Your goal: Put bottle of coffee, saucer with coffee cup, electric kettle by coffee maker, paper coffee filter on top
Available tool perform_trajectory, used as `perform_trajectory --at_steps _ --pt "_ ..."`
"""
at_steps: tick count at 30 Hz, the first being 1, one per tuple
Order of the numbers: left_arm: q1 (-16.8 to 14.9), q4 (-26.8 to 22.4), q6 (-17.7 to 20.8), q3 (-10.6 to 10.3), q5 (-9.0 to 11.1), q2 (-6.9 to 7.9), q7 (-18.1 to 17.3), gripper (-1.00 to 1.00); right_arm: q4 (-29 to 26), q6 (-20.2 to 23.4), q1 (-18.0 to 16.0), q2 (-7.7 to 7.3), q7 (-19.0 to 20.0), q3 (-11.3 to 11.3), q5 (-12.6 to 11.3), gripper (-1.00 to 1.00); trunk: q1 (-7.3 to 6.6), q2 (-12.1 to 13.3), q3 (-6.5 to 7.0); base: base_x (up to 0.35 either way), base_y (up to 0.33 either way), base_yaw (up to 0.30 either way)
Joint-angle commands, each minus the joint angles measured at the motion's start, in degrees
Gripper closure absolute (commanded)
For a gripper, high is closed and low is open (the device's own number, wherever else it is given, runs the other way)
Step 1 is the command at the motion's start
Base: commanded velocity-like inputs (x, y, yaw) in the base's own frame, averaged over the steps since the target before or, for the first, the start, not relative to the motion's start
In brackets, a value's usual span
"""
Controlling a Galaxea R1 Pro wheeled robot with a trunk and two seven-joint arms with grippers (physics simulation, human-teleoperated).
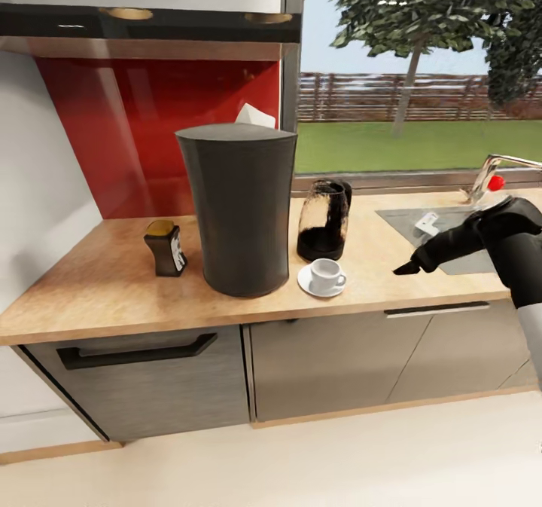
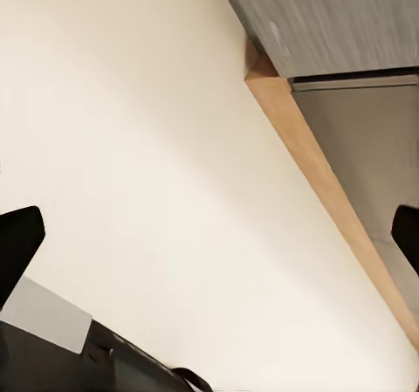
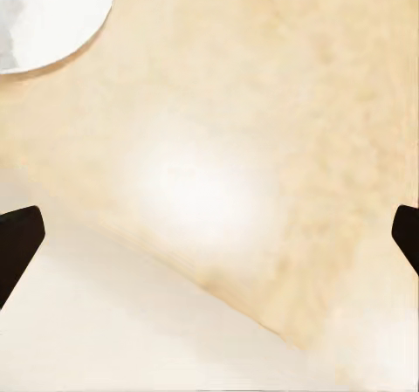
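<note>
Coffee maker point(image 1: 241, 209): dark grey. Electric kettle point(image 1: 324, 221): black. Cup point(image 1: 326, 275) and saucer point(image 1: 307, 284): white. Coffee bottle point(image 1: 165, 247): dark brown, yellow cap. Tabletop point(image 1: 98, 288): light wood grain. Backsplash point(image 1: 135, 130): red.

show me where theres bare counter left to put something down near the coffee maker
Bare wood runs left of the bottle of coffee to the wall, and along the front edge before the coffee maker. Another free patch lies between the saucer and the right gripper, short of the sink. It is crowded where kettle, saucer and coffee cup cluster beside the maker.
</note>
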Motion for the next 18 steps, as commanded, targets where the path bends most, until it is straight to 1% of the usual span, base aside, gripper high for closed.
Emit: perform_trajectory --at_steps 1,3,4,6,7,9,10,11,12,13,14,16,18 --pt "0.0 0.1 0.1 0.1 0.1 0.01 -0.2 -1.00 -0.1 -1.8 1.2 -0.35 0.7 -1.8 0.1 -1.00 -0.02 0.0 -0.05 -0.092 0.000 0.000" --pt "0.0 0.1 0.1 0.1 0.1 0.02 -0.2 -1.00 -0.1 -4.3 2.6 -0.56 1.4 -4.3 -0.5 -1.00 -0.02 0.0 -0.05 -0.081 0.000 0.000" --pt "0.0 0.1 0.1 0.1 0.1 0.01 -0.2 -1.00 -0.1 -6.8 4.3 -0.70 2.4 -6.8 -0.9 -1.00 -0.02 0.0 -0.05 -0.107 0.000 0.000" --pt "0.0 0.1 0.1 0.1 0.1 -0.01 -0.2 -1.00 -0.1 -9.2 5.9 -0.79 3.1 -9.1 -1.2 -1.00 -0.02 0.0 -0.05 -0.157 0.000 0.000" --pt "-0.1 0.1 0.0 0.0 0.1 -0.02 -0.2 -1.00 0.0 -11.4 7.4 -0.85 3.6 -11.0 -1.4 -1.00 -0.02 0.0 -0.05 -0.234 0.000 0.000" --pt "-0.1 0.1 0.0 0.1 0.1 -0.03 -0.2 -1.00 0.1 -13.5 8.8 -0.91 3.9 -12.7 -1.5 -1.00 -0.02 0.0 -0.05 -0.263 0.000 0.000" --pt "-0.1 0.1 0.0 0.1 0.1 -0.04 -0.2 -1.00 0.1 -15.3 10.1 -0.96 4.1 -14.2 -1.6 -1.00 -0.02 0.0 -0.05 -0.284 0.000 0.000" --pt "-0.1 0.1 0.0 0.1 0.1 -0.04 -0.2 -1.00 0.2 -16.0 10.8 -0.97 4.2 -14.9 -1.7 -1.00 -0.02 0.0 -0.05 -0.263 0.000 0.000" --pt "-0.1 0.1 0.0 0.0 0.1 -0.04 -0.2 -1.00 0.2 -17.2 12.1 -0.99 4.3 -16.2 -1.7 -1.00 -0.02 0.0 -0.05 -0.181 0.000 0.000" --pt "-0.1 0.1 0.0 0.1 0.1 -0.04 -0.2 -1.00 0.2 -17.6 12.7 -0.98 4.4 -16.9 -1.8 -1.00 -0.02 0.0 -0.05 -0.145 0.000 0.000" --pt "-0.1 0.1 0.0 0.0 0.1 -0.04 -0.2 -1.00 0.2 -18.2 13.9 -0.98 4.5 -18.0 -1.8 -1.00 -0.02 0.0 -0.05 -0.093 0.000 0.000" --pt "-0.1 0.1 0.0 0.0 0.1 -0.04 -0.1 -1.00 0.2 -18.7 15.2 -1.00 4.5 -18.9 -1.9 -1.00 -0.02 0.0 -0.05 -0.067 0.000 0.000" --pt "-0.1 0.1 0.0 0.0 0.1 -0.05 -0.1 -1.00 0.2 -19.1 17.2 -1.02 4.6 -19.8 -1.9 -1.00 -0.02 0.0 -0.05 -0.034 0.000 0.000"
